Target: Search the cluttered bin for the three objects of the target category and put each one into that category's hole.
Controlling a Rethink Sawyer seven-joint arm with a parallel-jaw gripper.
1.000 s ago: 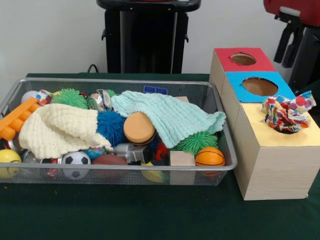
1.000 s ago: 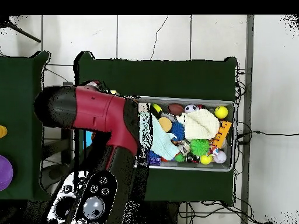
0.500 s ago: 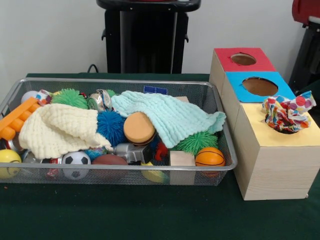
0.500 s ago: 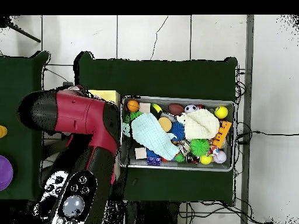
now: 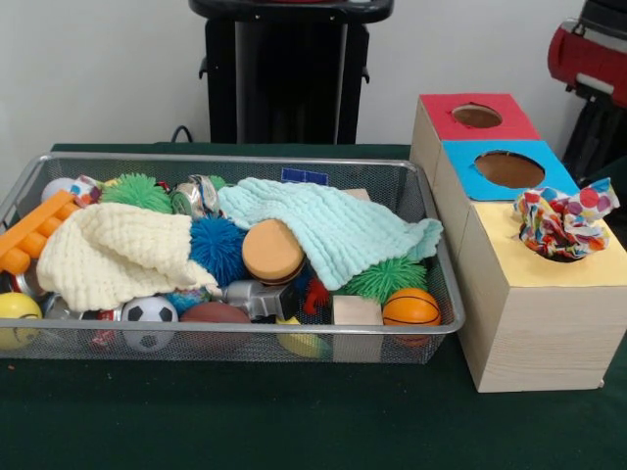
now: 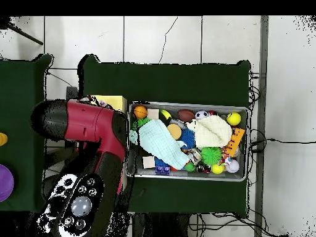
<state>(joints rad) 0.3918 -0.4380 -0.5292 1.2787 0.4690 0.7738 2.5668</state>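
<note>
The wire mesh bin point(image 5: 235, 160) holds a heap of toys and shows in the overhead view too point(image 6: 185, 103). One polka-dot fabric bundle point(image 5: 561, 219) sits on the yellow-surrounded hole point(image 5: 565, 258) of the wooden box point(image 5: 519, 333), bulging above it. A scrap of dotted fabric point(image 5: 86, 187) shows at the bin's far left corner; any other bundle is hidden under the clutter. A red link of the arm point(image 5: 588, 54) and black gripper parts below it show at the top right. In the overhead view the arm point(image 6: 92, 123) covers most of the box. The gripper is partly in view in front.
In the bin lie a cream knitted cloth point(image 5: 113, 253), a mint knitted cloth point(image 5: 333, 230), a blue pom ball point(image 5: 216, 248), green pom balls point(image 5: 384, 278), small sports balls and blocks. The blue-surrounded hole point(image 5: 509, 169) and the red-surrounded hole point(image 5: 477, 116) lie behind the yellow one.
The arm has come lower; the black gripper parts seen at the top right a second ago still show. In the overhead view it swung off the bin's end. The bundle has not moved.
</note>
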